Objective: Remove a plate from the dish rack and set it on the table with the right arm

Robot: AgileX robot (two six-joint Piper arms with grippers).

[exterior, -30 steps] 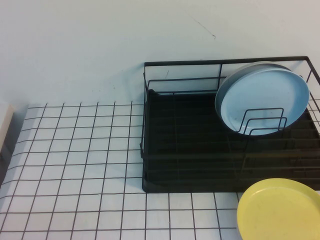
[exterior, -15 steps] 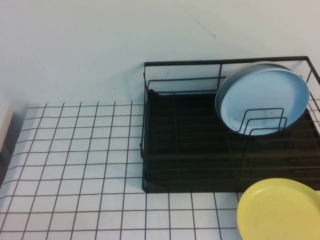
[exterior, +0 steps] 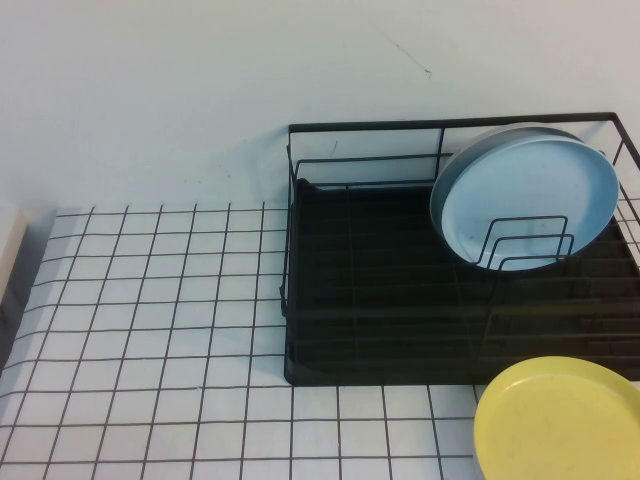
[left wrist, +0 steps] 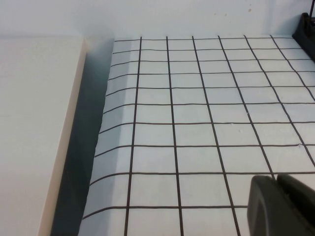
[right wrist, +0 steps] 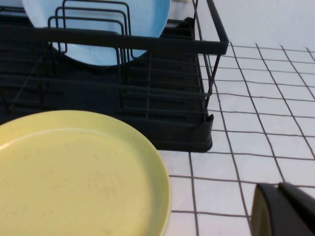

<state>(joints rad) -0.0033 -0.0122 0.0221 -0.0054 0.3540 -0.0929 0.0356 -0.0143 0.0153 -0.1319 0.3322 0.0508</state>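
Observation:
The light-blue plate (exterior: 525,195) stands on edge between the wire dividers at the back right of the black dish rack (exterior: 360,127). The right wrist view shows the plate (right wrist: 147,19) behind the rack's front rail (right wrist: 147,44). Neither arm shows in the high view. My right gripper (right wrist: 278,187) is shut and empty, low over the white gridded table (exterior: 150,300), apart from the rack and in front of its near corner. My left gripper (left wrist: 276,178) is shut and empty over bare table, far to the left.
A yellow plate (exterior: 560,420) lies flat on the table in front of the rack, by my right gripper (right wrist: 74,172). An off-white slab (left wrist: 34,123) borders the table's left edge. A pale wall (exterior: 200,100) rises behind. Open grid lies left of the rack.

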